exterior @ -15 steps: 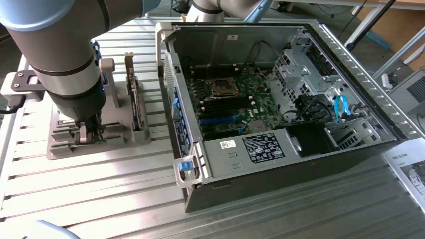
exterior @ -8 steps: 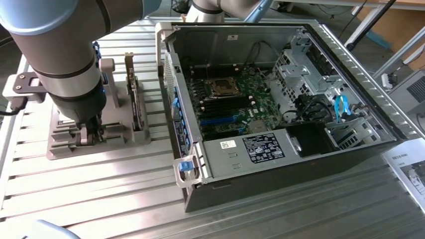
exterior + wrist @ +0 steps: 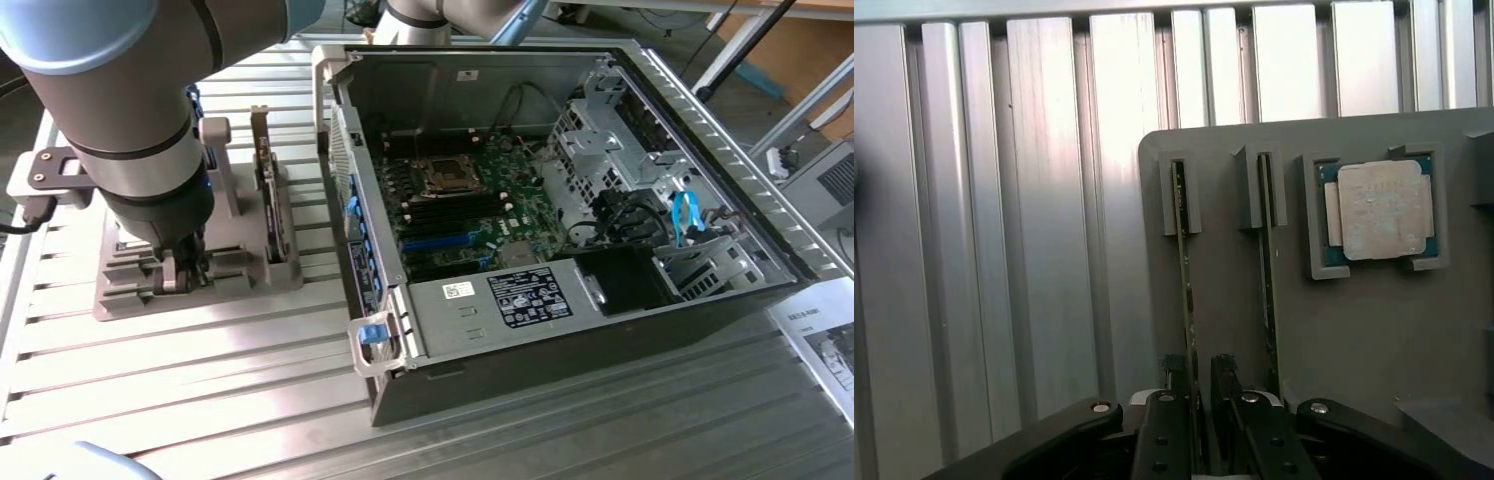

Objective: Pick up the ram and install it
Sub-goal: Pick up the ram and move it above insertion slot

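Observation:
The ram (image 3: 1182, 230) is a thin green stick standing on edge in a slot of the grey holder (image 3: 1354, 330). My gripper (image 3: 1199, 378) is lowered over its middle. One dark finger sits on each side of the stick, with a small gap still showing, so the jaws are open and straddle it. In the exterior view the gripper (image 3: 183, 272) is down at the holder (image 3: 254, 275), at the exterior view's left of the open computer case (image 3: 641, 310). The motherboard (image 3: 461, 205) lies uncovered inside the case.
A second thin board (image 3: 1265, 230) stands on edge in the neighbouring slot, close to my fingers. A square silver processor chip (image 3: 1379, 210) lies in a pocket of the holder. A tall upright card (image 3: 272, 190) stands beside the arm. Ribbed metal table (image 3: 200, 400) surrounds everything.

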Tool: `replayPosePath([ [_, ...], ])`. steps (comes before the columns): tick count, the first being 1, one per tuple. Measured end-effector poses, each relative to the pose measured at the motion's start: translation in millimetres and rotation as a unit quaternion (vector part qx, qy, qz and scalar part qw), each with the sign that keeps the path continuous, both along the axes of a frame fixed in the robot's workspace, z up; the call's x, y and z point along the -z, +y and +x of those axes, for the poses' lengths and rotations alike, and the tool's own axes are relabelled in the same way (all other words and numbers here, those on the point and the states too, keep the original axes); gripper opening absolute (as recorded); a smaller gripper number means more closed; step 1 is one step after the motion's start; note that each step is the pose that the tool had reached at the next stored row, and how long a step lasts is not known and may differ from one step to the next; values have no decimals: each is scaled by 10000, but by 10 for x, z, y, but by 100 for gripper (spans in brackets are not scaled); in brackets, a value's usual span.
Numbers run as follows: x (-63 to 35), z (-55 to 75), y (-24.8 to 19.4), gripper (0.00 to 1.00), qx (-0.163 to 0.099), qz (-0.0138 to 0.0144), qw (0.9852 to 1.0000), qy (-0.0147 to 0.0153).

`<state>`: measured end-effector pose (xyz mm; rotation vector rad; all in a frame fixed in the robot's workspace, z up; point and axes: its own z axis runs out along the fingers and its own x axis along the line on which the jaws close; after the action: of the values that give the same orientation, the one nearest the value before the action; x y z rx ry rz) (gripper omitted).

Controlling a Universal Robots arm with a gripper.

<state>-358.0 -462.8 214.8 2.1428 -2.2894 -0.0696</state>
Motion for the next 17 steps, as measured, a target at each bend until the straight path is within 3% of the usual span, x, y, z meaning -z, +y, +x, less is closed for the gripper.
replayPosePath([
  [17, 58, 0, 0, 24, 0, 0, 10000, 0],
])
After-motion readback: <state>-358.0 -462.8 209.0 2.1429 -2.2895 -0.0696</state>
